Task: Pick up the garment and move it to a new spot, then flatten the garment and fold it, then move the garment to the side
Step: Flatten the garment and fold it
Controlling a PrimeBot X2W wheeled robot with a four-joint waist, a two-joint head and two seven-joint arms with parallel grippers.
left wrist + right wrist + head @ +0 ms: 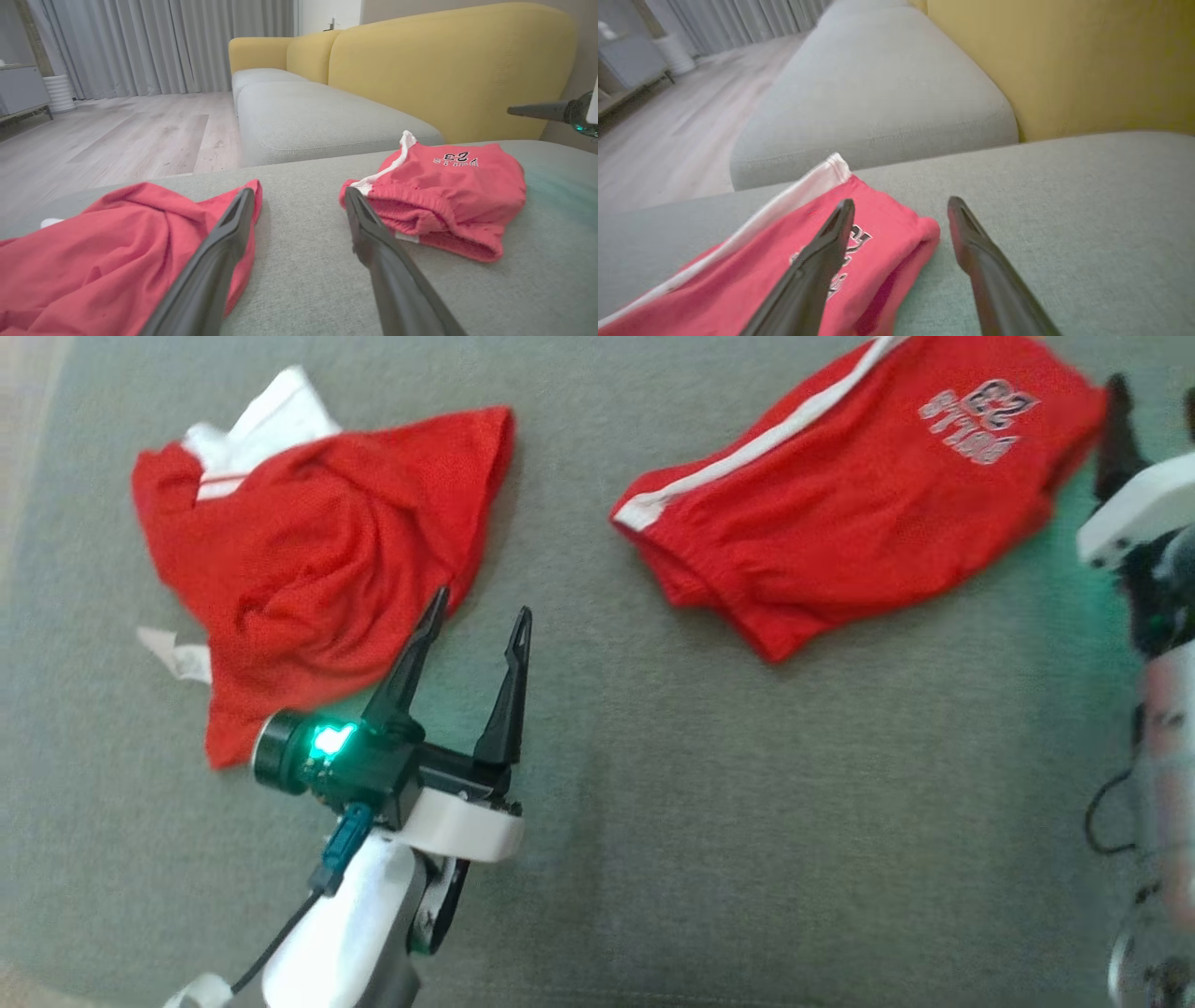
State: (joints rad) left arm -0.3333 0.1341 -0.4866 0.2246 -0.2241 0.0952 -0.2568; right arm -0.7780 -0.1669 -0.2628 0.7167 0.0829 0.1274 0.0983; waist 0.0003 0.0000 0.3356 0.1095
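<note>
The crumpled red mesh garment (pixel 317 560) looks soft, light and limp, so pinch its near hem at ten o'clock of the left gripper (pixel 482 611), whose fingers (pixel 509 691), like the right gripper's (pixel 901 207), gape empty.

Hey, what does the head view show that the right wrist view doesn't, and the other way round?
Head view, not the right wrist view: a crumpled red garment with the left arm's open jaws at its edge. Right wrist view, not the head view: a yellow sofa back, a second grey cushion and curtains. Both: the folded red shorts with a white stripe and printed lettering, lying on the grey cushion.
</note>
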